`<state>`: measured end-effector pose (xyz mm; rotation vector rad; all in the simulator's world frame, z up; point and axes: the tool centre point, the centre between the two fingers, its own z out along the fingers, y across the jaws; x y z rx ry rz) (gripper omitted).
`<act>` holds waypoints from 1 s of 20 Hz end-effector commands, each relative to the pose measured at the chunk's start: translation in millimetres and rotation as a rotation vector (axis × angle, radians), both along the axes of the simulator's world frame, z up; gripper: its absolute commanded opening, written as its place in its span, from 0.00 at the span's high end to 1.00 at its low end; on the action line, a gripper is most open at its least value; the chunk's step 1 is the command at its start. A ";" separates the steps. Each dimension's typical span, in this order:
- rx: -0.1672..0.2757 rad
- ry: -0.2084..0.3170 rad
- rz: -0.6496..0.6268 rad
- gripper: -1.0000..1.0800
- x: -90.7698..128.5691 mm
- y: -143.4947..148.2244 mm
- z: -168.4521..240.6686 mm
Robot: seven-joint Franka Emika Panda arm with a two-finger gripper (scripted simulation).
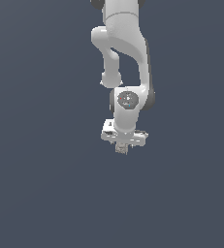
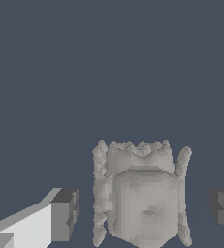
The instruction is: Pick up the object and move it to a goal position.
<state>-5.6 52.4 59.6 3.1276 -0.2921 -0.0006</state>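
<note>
Spread gripper [image 2: 142,210] fingers [image 2: 62,215] flank, without touching, the knobbly grey-beige object [image 2: 141,196], which looks rigid and light, best pinched across its smoother middle.

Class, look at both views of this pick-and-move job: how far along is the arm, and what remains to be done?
Done: the hand is lined up over the object, which sits between its two fingers. In hand: the grasp itself; the wrist view shows gaps on both sides, so the fingers are open and not yet touching. Left: closing, lifting and carrying it to the goal. No goal marker is visible in either view.
</note>
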 end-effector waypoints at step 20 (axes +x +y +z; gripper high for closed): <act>0.001 -0.007 0.001 1.00 2.5 -1.1 -15.4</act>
